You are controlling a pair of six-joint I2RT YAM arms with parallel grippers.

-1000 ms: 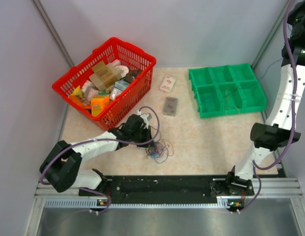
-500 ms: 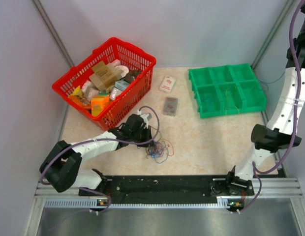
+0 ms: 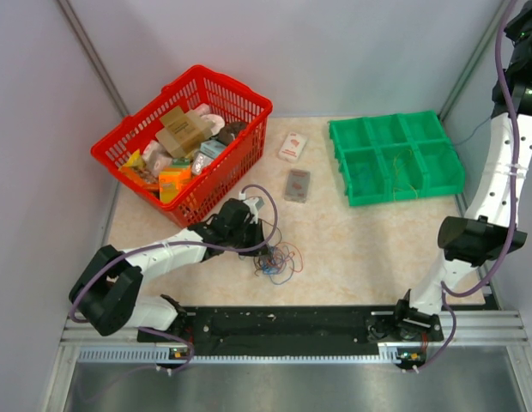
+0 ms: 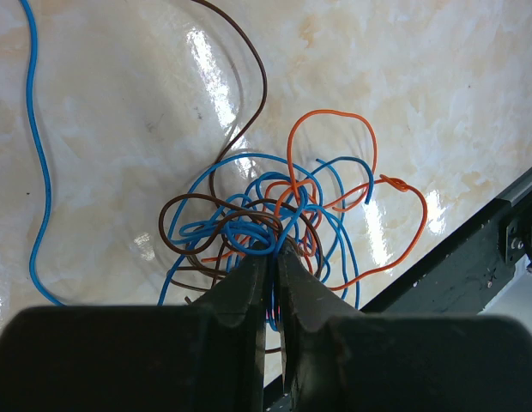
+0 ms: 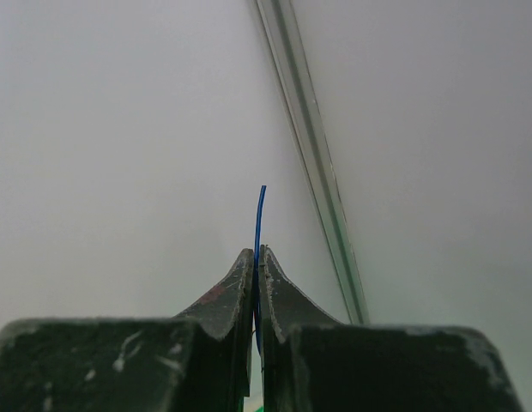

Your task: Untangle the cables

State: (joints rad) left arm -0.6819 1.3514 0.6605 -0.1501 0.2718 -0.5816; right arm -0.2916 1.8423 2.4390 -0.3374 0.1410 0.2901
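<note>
The table [image 3: 360,249] carries everything, a pale marbled surface with the two arms bolted at its near edge. At its far left sits a red basket [image 3: 227,172] heaped with boxes and packets. A green tray [image 3: 402,196] with several compartments stands at far right; a few thin wires seem to lie in it, so it is probably where freed ones are meant to go.

The cables [image 3: 275,257] lie as a loose knot of blue, brown and orange loops near the middle of the table's front edge, just ahead of the left arm. The left pincer [image 4: 276,257] is down on that knot, its jaws nearly closed and pinching strands at the dense centre, most likely to pin the bundle so that a pull elsewhere does not drag the lot. The right pincer [image 5: 256,266] is raised high against the bare wall, clamped flat on a single blue strand [image 5: 259,219] whose tip pokes up past the fingertips (its other end is out of sight, so I cannot tell whether it is free of the knot).

Between basket and tray lie a white packet [image 3: 292,147] and a grey packet [image 3: 297,184], apart from the wires. The white one bears a reddish mark. No brand or lettering is readable here or in the basket.
</note>
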